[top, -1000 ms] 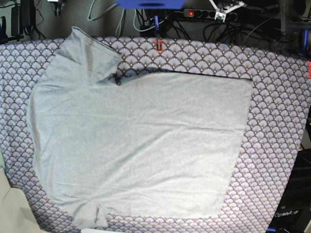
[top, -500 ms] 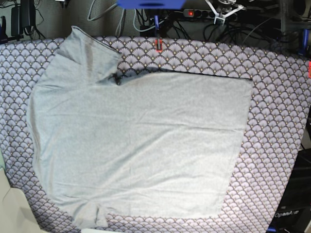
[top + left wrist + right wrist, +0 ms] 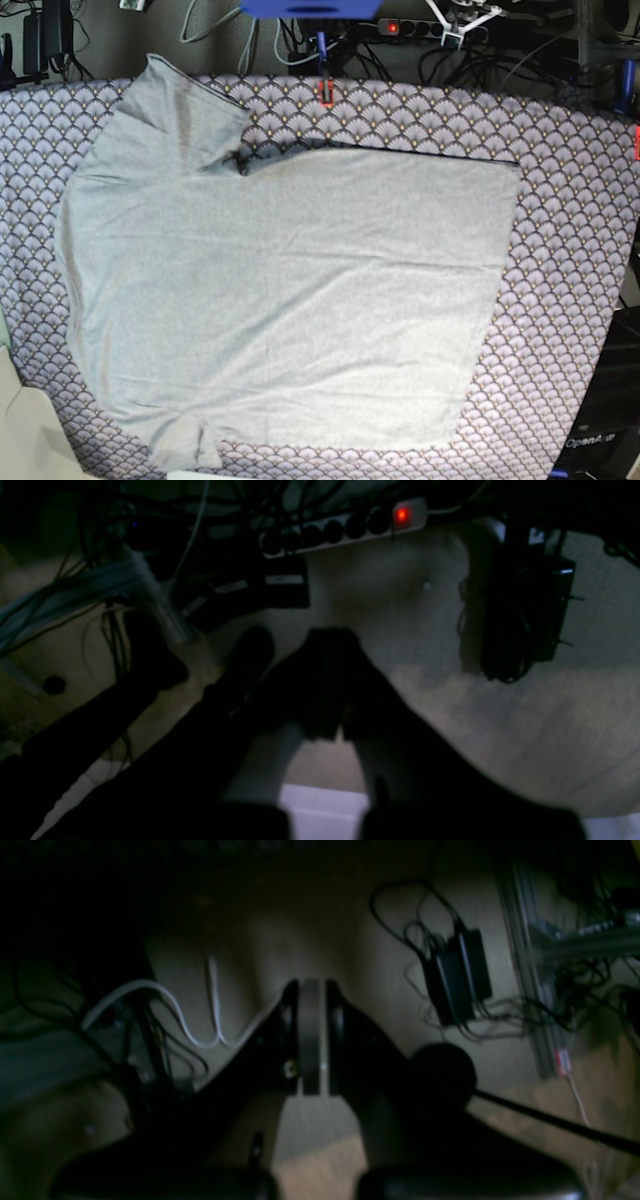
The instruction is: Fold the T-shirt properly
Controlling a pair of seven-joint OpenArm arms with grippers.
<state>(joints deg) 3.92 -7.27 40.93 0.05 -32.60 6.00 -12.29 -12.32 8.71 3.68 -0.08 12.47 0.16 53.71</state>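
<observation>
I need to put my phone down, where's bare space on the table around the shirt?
The patterned cloth lies bare in a wide strip right of the T-shirt, and in a narrower band above its top edge. The left side and bottom edge are crowded: the shirt nearly reaches the table's edge there.

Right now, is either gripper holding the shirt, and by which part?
Nothing is held. The left gripper and right gripper are shut on nothing; the T-shirt lies flat, untouched.
</observation>
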